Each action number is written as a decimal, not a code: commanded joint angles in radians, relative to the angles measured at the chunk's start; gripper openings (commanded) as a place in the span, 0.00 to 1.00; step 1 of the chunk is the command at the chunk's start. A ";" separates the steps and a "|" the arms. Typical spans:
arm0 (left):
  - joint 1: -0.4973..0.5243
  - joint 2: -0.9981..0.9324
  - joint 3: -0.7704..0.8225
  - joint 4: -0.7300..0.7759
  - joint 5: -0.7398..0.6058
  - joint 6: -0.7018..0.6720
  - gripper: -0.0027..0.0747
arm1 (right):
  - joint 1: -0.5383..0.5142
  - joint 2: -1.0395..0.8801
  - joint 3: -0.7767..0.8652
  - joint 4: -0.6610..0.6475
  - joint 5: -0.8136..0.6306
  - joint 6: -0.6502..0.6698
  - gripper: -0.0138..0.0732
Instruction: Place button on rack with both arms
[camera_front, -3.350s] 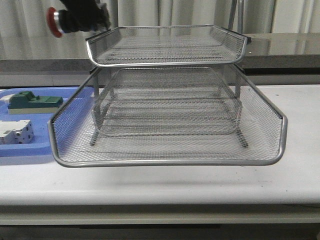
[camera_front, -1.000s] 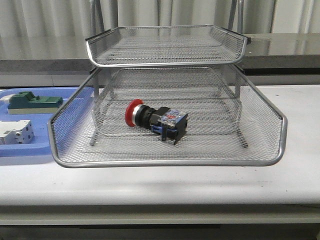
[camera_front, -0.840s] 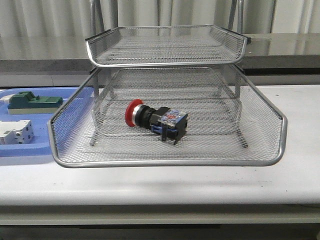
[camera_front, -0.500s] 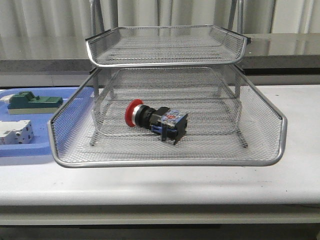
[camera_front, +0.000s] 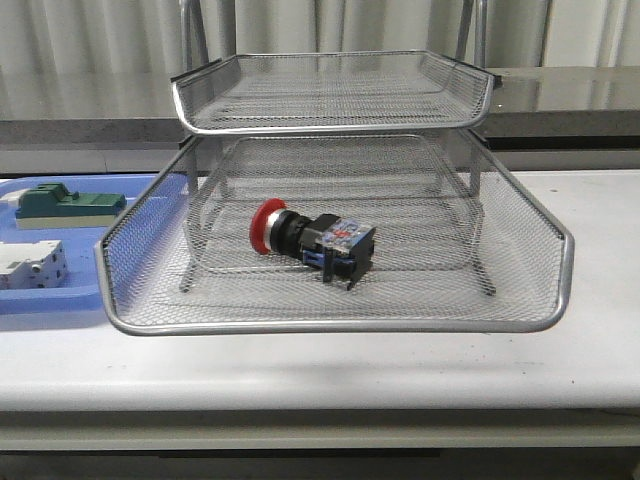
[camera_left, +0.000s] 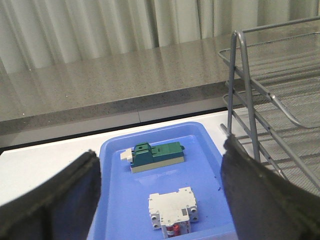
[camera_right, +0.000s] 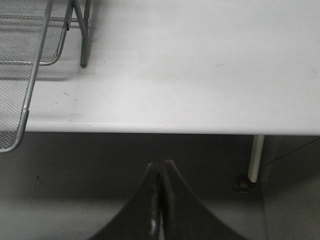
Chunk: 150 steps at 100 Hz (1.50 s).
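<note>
The button (camera_front: 310, 238), with red cap, black body and blue rear block, lies on its side in the lower tier of the silver wire-mesh rack (camera_front: 340, 322), cap pointing left. No gripper touches it. My left gripper (camera_left: 160, 195) is open and empty, its fingers (camera_left: 55, 200) wide apart in front of the blue tray (camera_left: 112, 200) left of the rack (camera_left: 250, 125). My right gripper (camera_right: 161, 172) is shut and empty, beyond the table's front edge, right of the rack's corner (camera_right: 22, 115). Neither gripper shows in the front view.
The blue plastic tray (camera_front: 40, 305) left of the rack holds a green block part (camera_front: 65, 204) (camera_left: 156, 156) and a white circuit breaker (camera_front: 30, 266) (camera_left: 172, 210). A grey counter ledge (camera_left: 125, 90) runs behind the table. A table leg (camera_right: 256, 157) shows below the white tabletop (camera_right: 200, 70).
Some seconds ago a gripper held the button high at the rack's top left. The button has lain still in the lower tier for the last second.
</note>
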 joint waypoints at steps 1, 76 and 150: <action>0.001 0.002 -0.023 -0.015 -0.106 -0.011 0.67 | -0.004 0.004 -0.022 -0.018 -0.054 0.000 0.08; 0.001 0.002 -0.023 -0.015 -0.111 -0.011 0.01 | -0.004 0.004 -0.022 -0.018 -0.054 0.000 0.08; 0.001 0.002 -0.023 -0.015 -0.111 -0.011 0.01 | -0.002 0.092 -0.016 0.148 -0.302 -0.051 0.08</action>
